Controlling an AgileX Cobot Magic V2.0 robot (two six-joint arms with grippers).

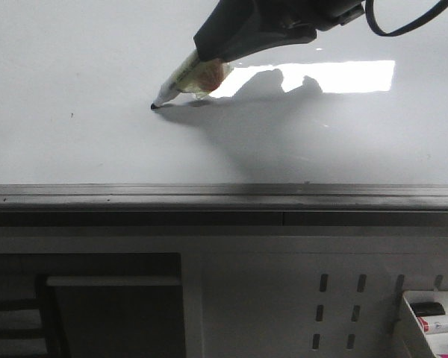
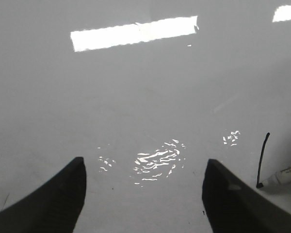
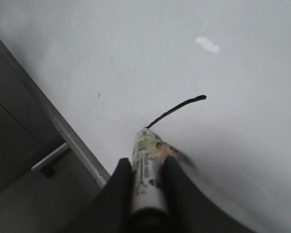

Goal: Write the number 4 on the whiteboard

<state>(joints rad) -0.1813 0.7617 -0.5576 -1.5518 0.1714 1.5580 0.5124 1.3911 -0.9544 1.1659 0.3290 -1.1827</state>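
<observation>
1. Your right gripper (image 3: pixel 148 179) is clamped on a marker (image 3: pixel 146 167); in the right wrist view the two dark fingers (image 3: pixel 117 189) press the barrel from either side, with the label showing between them.

2. The marker tip meets the whiteboard (image 1: pixel 82 60) in the front view, at about 10 o'clock from the board's middle, with the arm reaching in from 1 o'clock.

3. Your left gripper (image 2: pixel 143 194) is spread wide with nothing between its fingers, hanging over bare board. The marker tip and the fresh line sit near its right-hand finger, at about 4 o'clock in that view.

4. The number 4 (image 3: pixel 177 110) is barely begun: a single short black stroke runs from the tip away toward 1 o'clock in the right wrist view. I judge this to be the slanted first stroke, so you are early in the task.

5. The next move likely calls for keeping steady contact while you turn the corner into the horizontal bar, then lifting and setting down again for the long stem. Light, even pressure matters on this glossy surface.

6. Hard to make out:
   - In the front view the stroke is hidden behind the marker and its shadow; only the dark tip shows.
   - The bright light reflection (image 1: pixel 343 76) washes out part of the board at 2 o'clock.
   - The right arm is cut off at the top edge of the front view.
   - You cannot confirm whether the stroke is finished.
</observation>
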